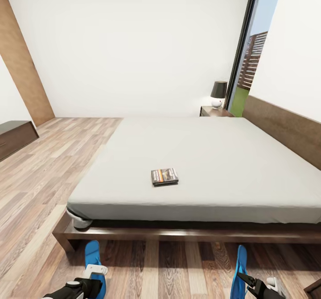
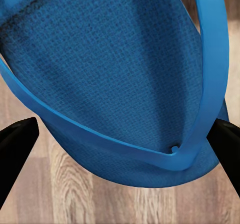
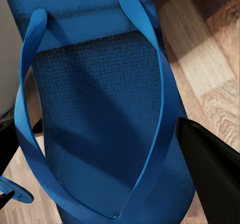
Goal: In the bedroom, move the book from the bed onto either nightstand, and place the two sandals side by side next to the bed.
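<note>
My left pincer (image 1: 91, 276) sits at the near left, its black fingertips (image 2: 15, 144) spread to either side of a bright blue flip-flop sandal (image 1: 93, 263), at the end where the thong straps meet; I cannot tell whether the pads touch it. That sandal hangs just off the near left corner of the bed frame, above the light wood-plank floor (image 1: 40, 187).

My right pincer (image 1: 246, 277) is at the near right, its dark fingers (image 3: 210, 169) also spread, flanking the second bright blue flip-flop sandal (image 1: 240, 270), which stands on edge in the head view; here too I cannot tell about contact. The two sandals are well apart, one towards each end of the bed's near side.

Beyond them lies the large low bed (image 1: 196, 234) with dark brown wooden frame and plain grey mattress. The small dark paperback book (image 1: 164, 176) with an orange band rests flat on the mattress, near its near edge.

At the far right a low dark-brown wooden nightstand (image 1: 213, 111) carries a white-based lamp with a dark shade (image 1: 218, 94), beside a tall black-framed window (image 1: 244, 49). At the far left stand a tan wooden door (image 1: 24, 71) and a long low dark cabinet (image 1: 14, 137).
</note>
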You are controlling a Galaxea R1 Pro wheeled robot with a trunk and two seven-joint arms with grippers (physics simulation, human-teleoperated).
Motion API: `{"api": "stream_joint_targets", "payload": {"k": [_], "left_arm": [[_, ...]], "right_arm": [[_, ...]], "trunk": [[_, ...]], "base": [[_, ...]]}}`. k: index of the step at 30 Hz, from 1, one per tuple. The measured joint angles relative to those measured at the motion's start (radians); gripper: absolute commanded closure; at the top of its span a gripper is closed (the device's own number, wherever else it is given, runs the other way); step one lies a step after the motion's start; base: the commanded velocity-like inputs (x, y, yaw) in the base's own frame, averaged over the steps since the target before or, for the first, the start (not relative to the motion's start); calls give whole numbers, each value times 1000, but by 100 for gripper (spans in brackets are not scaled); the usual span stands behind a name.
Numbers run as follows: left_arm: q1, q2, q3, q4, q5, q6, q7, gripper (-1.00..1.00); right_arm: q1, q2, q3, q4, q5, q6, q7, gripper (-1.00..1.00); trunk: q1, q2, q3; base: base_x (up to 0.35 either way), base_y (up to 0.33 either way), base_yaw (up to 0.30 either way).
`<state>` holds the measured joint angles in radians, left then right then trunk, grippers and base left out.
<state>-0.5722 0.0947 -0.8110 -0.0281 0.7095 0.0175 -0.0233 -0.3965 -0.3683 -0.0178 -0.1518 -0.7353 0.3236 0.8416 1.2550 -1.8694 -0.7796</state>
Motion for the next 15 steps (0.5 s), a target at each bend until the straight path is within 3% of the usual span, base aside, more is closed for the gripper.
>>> {"api": "stream_joint_targets", "payload": {"k": [15], "left_arm": [[0,-2,1,0,0,2,0,100]], "right_arm": [[0,0,0,0,1,-25,0,100]], "trunk": [[58,-105,-47]], "base": [[0,0,0]]}}
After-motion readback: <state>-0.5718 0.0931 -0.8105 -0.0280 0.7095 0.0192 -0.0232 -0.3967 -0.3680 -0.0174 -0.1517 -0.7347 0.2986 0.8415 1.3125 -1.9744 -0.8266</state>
